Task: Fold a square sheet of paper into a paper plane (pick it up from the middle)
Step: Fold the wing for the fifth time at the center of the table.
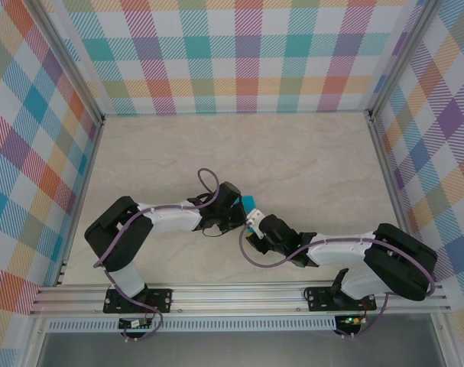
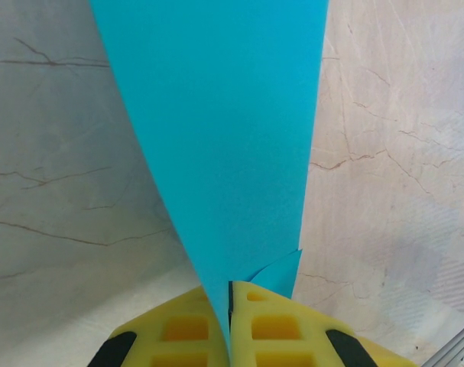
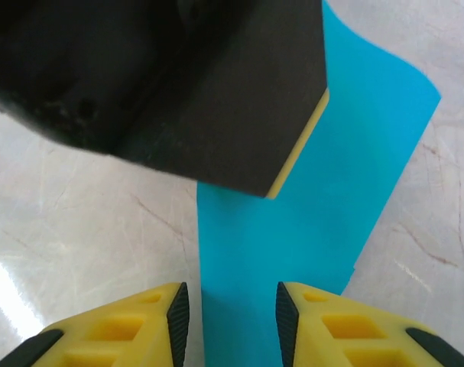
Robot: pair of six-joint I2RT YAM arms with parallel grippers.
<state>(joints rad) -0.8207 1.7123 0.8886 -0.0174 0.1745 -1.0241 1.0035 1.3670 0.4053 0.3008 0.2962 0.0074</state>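
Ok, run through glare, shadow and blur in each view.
Top external: even, soft light, sharp, only faint shadows on the table. Left wrist: the paper casts a soft shadow to its left. Right wrist: a glare patch on the table, bottom left.

Top camera: high, behind the arm bases (image 1: 140, 297), facing down over the whole worktop (image 1: 308, 153). Left wrist camera: close above the left pincer (image 2: 230, 294), facing forward. Right wrist likewise, over the right pincer (image 3: 232, 306). All share the paper (image 1: 251, 202).
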